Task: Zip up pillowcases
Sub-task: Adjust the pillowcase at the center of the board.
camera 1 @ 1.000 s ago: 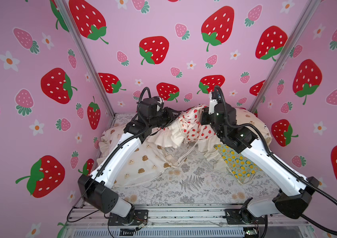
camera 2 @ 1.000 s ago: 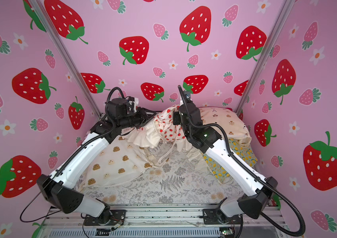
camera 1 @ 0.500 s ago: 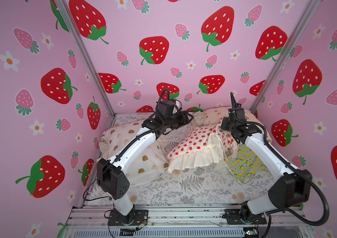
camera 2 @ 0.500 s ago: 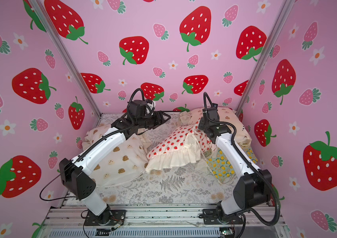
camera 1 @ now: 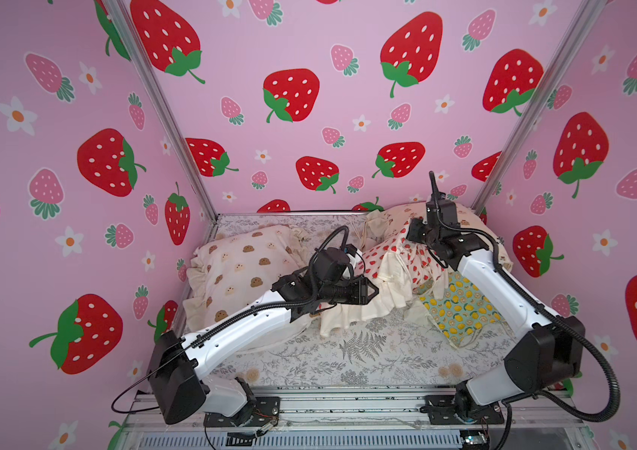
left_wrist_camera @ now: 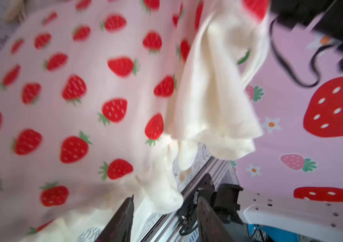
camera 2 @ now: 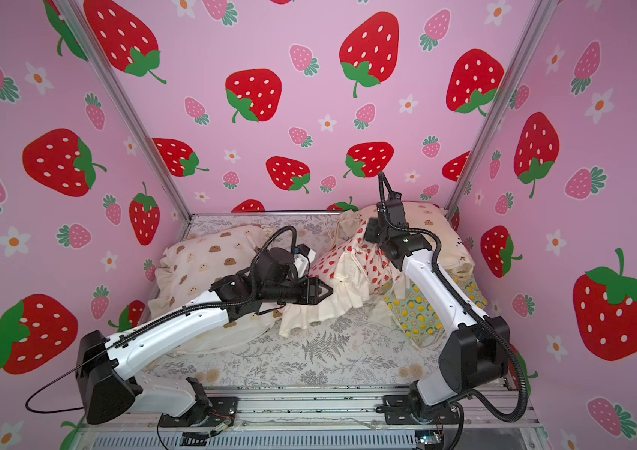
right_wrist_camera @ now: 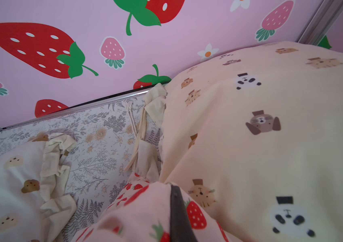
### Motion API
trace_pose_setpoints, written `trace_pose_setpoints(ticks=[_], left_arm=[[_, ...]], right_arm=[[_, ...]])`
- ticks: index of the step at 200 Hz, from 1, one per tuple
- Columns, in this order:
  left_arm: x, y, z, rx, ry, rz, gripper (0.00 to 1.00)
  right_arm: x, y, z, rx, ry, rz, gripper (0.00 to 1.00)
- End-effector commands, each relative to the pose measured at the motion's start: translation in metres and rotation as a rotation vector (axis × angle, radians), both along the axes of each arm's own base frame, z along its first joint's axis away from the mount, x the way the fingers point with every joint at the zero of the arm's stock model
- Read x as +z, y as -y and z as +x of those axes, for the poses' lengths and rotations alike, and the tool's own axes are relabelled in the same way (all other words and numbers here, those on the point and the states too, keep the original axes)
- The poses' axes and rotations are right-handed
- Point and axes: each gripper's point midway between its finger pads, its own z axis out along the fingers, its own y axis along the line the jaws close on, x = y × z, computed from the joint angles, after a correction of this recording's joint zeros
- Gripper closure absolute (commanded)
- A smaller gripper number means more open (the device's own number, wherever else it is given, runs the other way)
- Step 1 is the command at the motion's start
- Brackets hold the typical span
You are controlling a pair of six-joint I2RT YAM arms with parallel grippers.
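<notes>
Obs: right fingers [right_wrist_camera: 179,213] are pinched shut on a corner of the strawberry pillowcase [camera 1: 381,253], holding it raised, probably to stretch its edge for zipping. The left fingers [left_wrist_camera: 122,222] stand part-open and empty; the cream ruffle [left_wrist_camera: 214,94] hangs just ahead of them.

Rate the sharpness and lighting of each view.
Left wrist view: motion-blurred, the strawberry pillowcase smeared. Right wrist view: the panda pillowcase crisp, nearest fabric soft. Both top views: sharp, evenly lit, the fern-print sheet detailed, no glare.
</notes>
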Motion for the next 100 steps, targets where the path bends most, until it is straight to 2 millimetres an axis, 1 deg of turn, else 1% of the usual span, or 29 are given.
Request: trace_pose_setpoints(ticks=[1, 13, 27, 43, 55, 62, 74, 80, 100], left_arm=[[-0.013, 0.003, 0.002, 0.009, 0.038, 0.019, 0.49], [-0.027, 0.006, 0.004, 0.004, 0.014, 0.044, 0.50], [-0.044, 0.006, 0.010, 0.025, 0.001, 0.090, 0.52], [-0.056, 0.009, 0.016, 0.038, 0.006, 0.109, 0.53], [-0.064, 0.006, 0.022, 0.067, 0.002, 0.132, 0.55], [-0.068, 0.001, 0.030, 0.105, 0.020, 0.152, 0.55], [-0.069, -0.004, 0.042, 0.151, 0.040, 0.156, 0.56], [-0.067, -0.003, 0.047, 0.156, 0.043, 0.143, 0.55], [-0.049, 0.012, 0.067, 0.148, 0.088, 0.115, 0.56]], right_arm=[[0.043, -0.027, -0.005, 0.068, 0.103, 0.076, 1.00], [0.059, -0.044, -0.010, 0.124, 0.146, 0.121, 1.00], [0.083, -0.072, -0.018, 0.236, 0.212, 0.211, 1.00], [0.114, -0.103, -0.030, 0.351, 0.280, 0.278, 1.00], [0.139, -0.123, -0.040, 0.442, 0.325, 0.326, 1.00], [0.153, -0.131, -0.046, 0.479, 0.354, 0.339, 1.00], [0.174, -0.132, -0.052, 0.485, 0.399, 0.324, 1.00], [0.184, -0.126, -0.054, 0.465, 0.426, 0.320, 1.00], [0.214, -0.102, -0.057, 0.413, 0.517, 0.262, 1.00]])
